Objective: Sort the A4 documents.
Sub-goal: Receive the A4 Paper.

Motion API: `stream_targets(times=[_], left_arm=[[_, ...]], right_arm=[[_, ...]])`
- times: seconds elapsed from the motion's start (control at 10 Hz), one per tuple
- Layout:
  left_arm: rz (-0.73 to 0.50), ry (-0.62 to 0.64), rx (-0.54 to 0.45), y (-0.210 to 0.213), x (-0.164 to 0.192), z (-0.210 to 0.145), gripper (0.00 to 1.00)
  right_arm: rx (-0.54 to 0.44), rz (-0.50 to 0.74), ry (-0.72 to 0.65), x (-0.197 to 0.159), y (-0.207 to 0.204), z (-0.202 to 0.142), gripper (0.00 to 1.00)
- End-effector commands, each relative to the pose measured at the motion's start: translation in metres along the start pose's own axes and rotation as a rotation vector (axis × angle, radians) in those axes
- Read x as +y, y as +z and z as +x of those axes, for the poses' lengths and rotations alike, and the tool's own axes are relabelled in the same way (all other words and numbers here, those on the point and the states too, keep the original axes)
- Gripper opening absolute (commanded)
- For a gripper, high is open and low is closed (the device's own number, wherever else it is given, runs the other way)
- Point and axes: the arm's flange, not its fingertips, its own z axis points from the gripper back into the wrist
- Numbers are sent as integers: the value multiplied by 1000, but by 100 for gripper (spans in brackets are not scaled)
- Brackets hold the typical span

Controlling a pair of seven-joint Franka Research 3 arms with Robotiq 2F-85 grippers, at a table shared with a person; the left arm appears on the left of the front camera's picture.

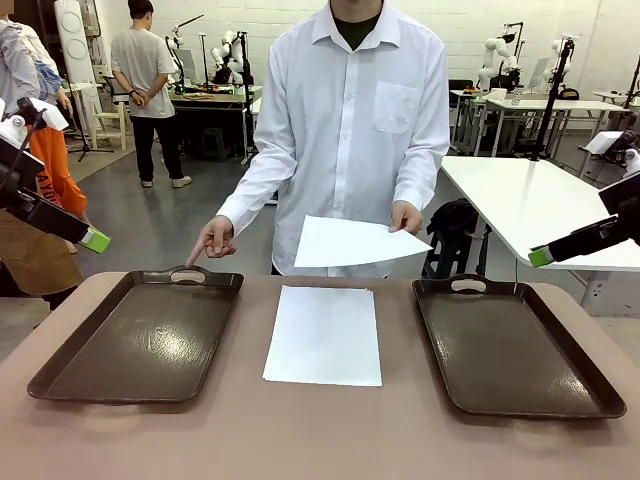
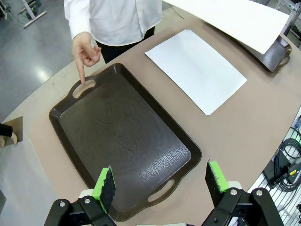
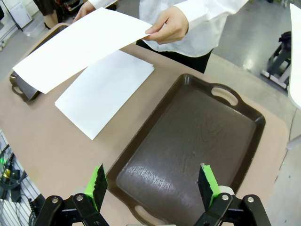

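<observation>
A stack of white A4 documents (image 1: 323, 334) lies flat on the table between two dark brown trays. The person holds one more white sheet (image 1: 355, 242) in one hand above the stack; the same sheet (image 3: 80, 44) hangs over the stack (image 3: 106, 89) in the right wrist view. The person's other hand (image 1: 213, 240) points a finger down at the left tray's far handle (image 2: 83, 87). My left gripper (image 2: 161, 182) hovers open above the left tray (image 2: 124, 141). High over the right tray (image 3: 193, 141), my right gripper (image 3: 153, 184) is open too. Both hold nothing.
The left tray (image 1: 140, 340) and right tray (image 1: 510, 345) are empty. The brown table (image 1: 320, 430) has rounded corners and bare room at the front. A white table (image 1: 530, 205) stands behind at the right. Cables (image 2: 287, 162) lie on a rack beside the table's near edge.
</observation>
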Motion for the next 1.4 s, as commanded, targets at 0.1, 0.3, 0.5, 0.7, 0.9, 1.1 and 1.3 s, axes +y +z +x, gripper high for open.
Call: stream_targets(times=[0.1,0.3,0.5,0.7,0.9,1.1,1.3], left_arm=[[-1,-1,-6,2,0,0,100],[-1,-1,-6,2,0,0,100],[-1,-1,-6,2,0,0,100],[-36,56,-23,-21,4,8,100],[-173,180,-10,-64,18,21,100],[-325,337,-56,-100,34,34,100],[-404,465,-75,-136,43,45,100]], right_arm=[[-2,7,-3,-1,-1,0,100],[-2,7,-3,-1,-1,0,100],[-2,7,-3,-1,-1,0,100],[-2,7,-3,-1,-1,0,100],[-2,7,-3,-1,-1,0,100],[-2,7,-3,-1,-1,0,100],[-2,7,-3,-1,-1,0,100]])
